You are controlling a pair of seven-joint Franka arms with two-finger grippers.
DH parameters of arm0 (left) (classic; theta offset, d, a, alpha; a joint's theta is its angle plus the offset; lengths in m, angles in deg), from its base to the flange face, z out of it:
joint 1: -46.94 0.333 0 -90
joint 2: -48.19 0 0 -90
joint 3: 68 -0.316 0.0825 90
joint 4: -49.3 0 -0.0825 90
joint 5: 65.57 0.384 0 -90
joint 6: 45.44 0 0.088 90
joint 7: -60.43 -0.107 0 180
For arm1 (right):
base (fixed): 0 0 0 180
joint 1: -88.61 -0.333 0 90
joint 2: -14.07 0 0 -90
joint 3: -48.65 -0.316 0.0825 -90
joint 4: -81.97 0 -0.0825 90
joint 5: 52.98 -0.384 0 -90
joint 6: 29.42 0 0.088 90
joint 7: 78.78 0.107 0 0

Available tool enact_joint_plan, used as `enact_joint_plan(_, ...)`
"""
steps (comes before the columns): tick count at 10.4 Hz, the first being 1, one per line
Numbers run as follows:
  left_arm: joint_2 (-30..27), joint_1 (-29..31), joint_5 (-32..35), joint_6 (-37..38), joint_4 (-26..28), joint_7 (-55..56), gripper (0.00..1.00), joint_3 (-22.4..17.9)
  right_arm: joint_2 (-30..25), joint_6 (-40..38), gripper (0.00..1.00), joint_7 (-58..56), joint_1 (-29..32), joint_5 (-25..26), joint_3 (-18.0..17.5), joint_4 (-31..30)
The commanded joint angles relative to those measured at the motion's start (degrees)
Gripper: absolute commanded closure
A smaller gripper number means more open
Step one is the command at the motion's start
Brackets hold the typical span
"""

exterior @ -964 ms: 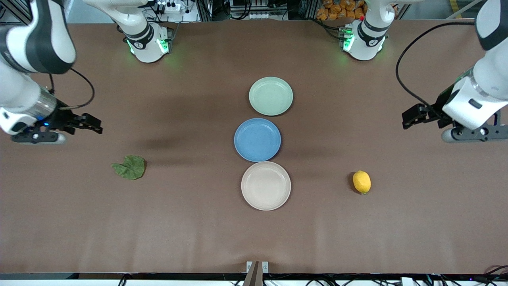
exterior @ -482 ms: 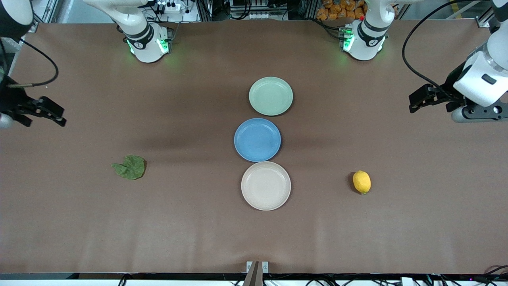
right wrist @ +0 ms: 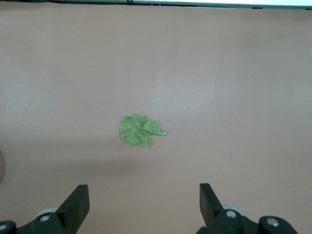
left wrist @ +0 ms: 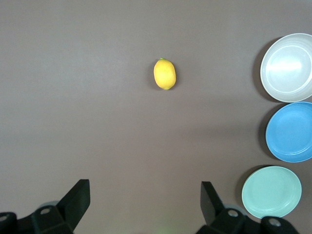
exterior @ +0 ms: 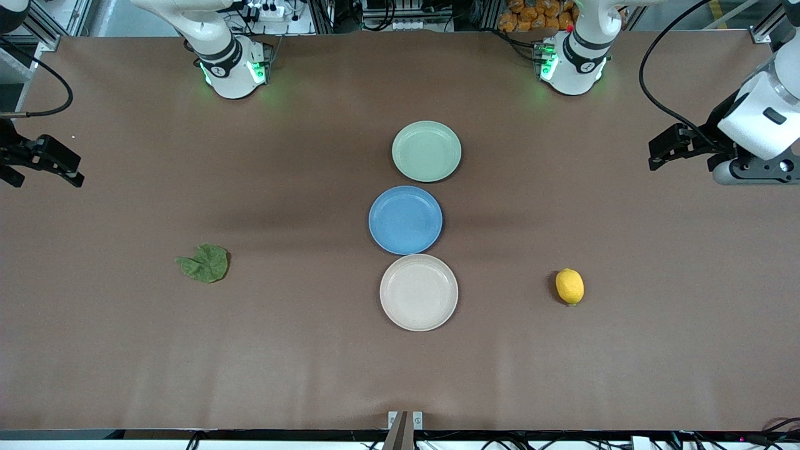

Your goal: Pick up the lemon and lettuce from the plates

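Observation:
The yellow lemon (exterior: 569,286) lies on the bare table toward the left arm's end, off any plate; it also shows in the left wrist view (left wrist: 165,74). The dark-green lettuce (exterior: 204,263) lies on the table toward the right arm's end, also in the right wrist view (right wrist: 141,129). The mint green plate (exterior: 426,151) and the beige plate (exterior: 419,292) are both empty. My left gripper (exterior: 665,150) is open and empty, high over the table's left-arm end. My right gripper (exterior: 56,164) is open and empty over the table's right-arm end.
A blue plate (exterior: 405,219), empty, sits between the mint and beige plates in a row at the table's middle. The three plates also show in the left wrist view, the blue one (left wrist: 292,131) between the others. The arm bases stand along the top edge.
Both arms have drawn back and up toward their ends of the table, away from the lemon and the lettuce. Lemon, lettuce and plates have not moved.

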Motion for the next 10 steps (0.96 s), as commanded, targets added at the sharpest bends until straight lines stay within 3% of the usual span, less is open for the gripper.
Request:
enact_joint_plan(1,-0.5,1.0,-0.9,-0.4,0.6,-1.4,0.0,0.6,0.3,-1.4,0.0,-0.1,0.3,0.9,-0.5,1.3)
enact_joint_plan(10,1.3,1.3,-0.9,-2.6,0.5,-1.4,0.0,0.5,0.1,-2.7,0.0,-0.4,0.4,0.8,-0.4,1.5)
